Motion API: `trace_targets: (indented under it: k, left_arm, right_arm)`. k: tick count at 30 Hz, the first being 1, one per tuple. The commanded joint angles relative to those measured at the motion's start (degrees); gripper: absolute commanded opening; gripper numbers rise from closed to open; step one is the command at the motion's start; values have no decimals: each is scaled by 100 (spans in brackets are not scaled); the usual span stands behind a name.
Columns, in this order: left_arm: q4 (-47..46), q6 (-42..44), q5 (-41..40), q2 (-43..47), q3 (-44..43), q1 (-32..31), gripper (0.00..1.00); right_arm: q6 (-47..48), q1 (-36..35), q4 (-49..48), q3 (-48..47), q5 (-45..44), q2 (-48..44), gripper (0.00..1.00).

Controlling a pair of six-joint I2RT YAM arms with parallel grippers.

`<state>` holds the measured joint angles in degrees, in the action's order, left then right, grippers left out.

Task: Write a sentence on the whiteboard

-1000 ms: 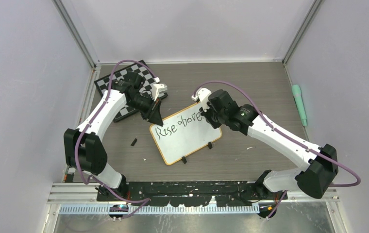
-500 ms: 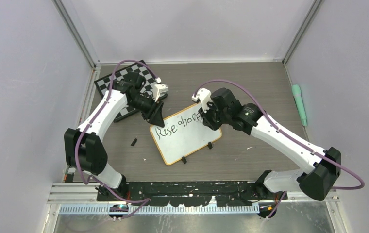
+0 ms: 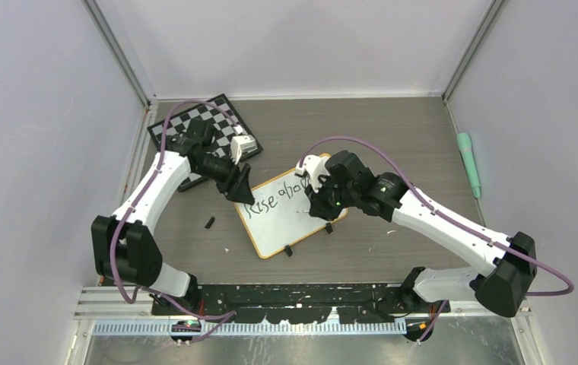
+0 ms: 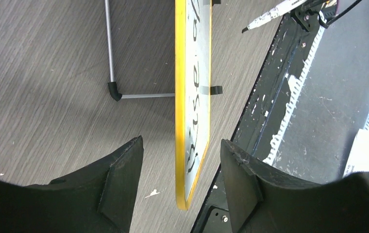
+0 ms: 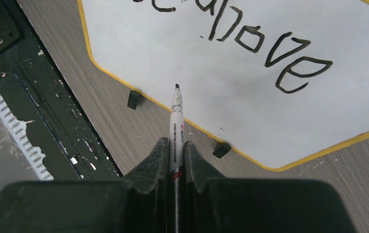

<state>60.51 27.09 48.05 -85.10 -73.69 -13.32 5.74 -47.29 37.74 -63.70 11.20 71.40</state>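
- On the desk [image 3: 392,137], the left hand [image 4: 181,143] stands apart, astride the whiteboard [image 4: 198,68] rim.
- Right hand [image 5: 175,143] is clamped on a marker [image 5: 176,110], tip over the whiteboard.

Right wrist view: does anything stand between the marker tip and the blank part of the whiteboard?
Nothing visible does. The marker, shut in the right end effector, points at bare whiteboard just past its near rim.

The wood-grain table [image 3: 392,129] bears the whiteboard [image 3: 282,224], a chessboard [image 3: 204,116], a small black piece [image 3: 209,223].
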Motion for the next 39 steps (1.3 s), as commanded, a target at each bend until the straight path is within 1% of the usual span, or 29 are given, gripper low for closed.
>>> trace_targets:
  k: [1, 4, 8, 15, 20, 34, 39]
  left_arm:
    - [-564, -224, 400, 410, 258, 206, 61]
    - [-806, -372, 583, 448, 429, 347, 60]
    - [-865, -396, 621, 403, 520, 365, 58]
    - [-900, -433, 728, 308, 557, 365, 53]
    - [-918, -449, 785, 278, 573, 365, 46]
    - [-918, -453, 916, 171, 549, 362, 35]
    - [-918, -454, 927, 144, 546, 356, 31]
  right_arm:
    - [-124, -59, -480, 54, 230, -141, 0]
    - [-158, -121, -647, 109, 251, -73, 0]
    - [-144, -365, -893, 187, 105, -6, 0]
    - [136, -1073, -1344, 424, -729, 108, 0]
    - [314, -1400, -1557, 559, -1039, 200, 0]
    - [270, -1506, -1766, 675, -983, 281, 0]
    - [284, -1591, -1658, 554, -1037, 418, 0]
